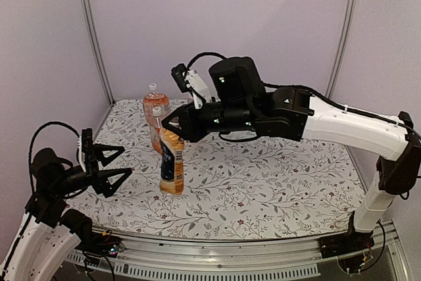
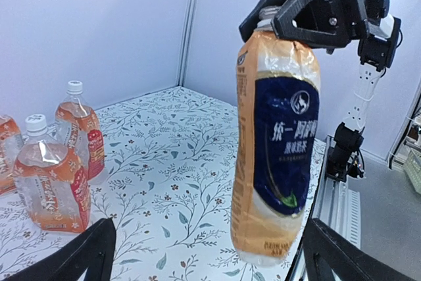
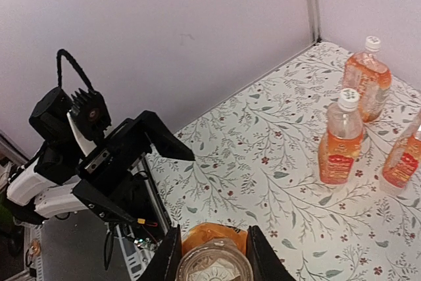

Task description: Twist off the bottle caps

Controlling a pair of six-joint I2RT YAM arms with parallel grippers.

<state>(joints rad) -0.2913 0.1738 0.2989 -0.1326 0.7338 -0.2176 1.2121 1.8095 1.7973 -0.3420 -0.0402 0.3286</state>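
A dark-labelled orange-drink bottle (image 1: 172,162) hangs in the air over the mat's middle-left; it also shows in the left wrist view (image 2: 279,143). My right gripper (image 1: 172,123) reaches across from the right, its jaws closed around the bottle's top. In the right wrist view its fingers (image 3: 168,258) flank the pale round cap (image 3: 214,264). My left gripper (image 1: 115,162) is open and empty, left of the bottle and apart from it; its fingers (image 2: 79,258) frame the bottle's base. Three red-labelled bottles (image 2: 49,182) (image 2: 79,136) (image 3: 402,156) stand at the back left with white caps (image 2: 35,123) (image 2: 74,87) on.
The floral mat (image 1: 263,176) covers the table. Lilac walls with metal posts (image 1: 92,31) close the back and sides. A metal rail (image 1: 263,248) runs along the near edge. The left arm (image 3: 112,156) shows in the right wrist view.
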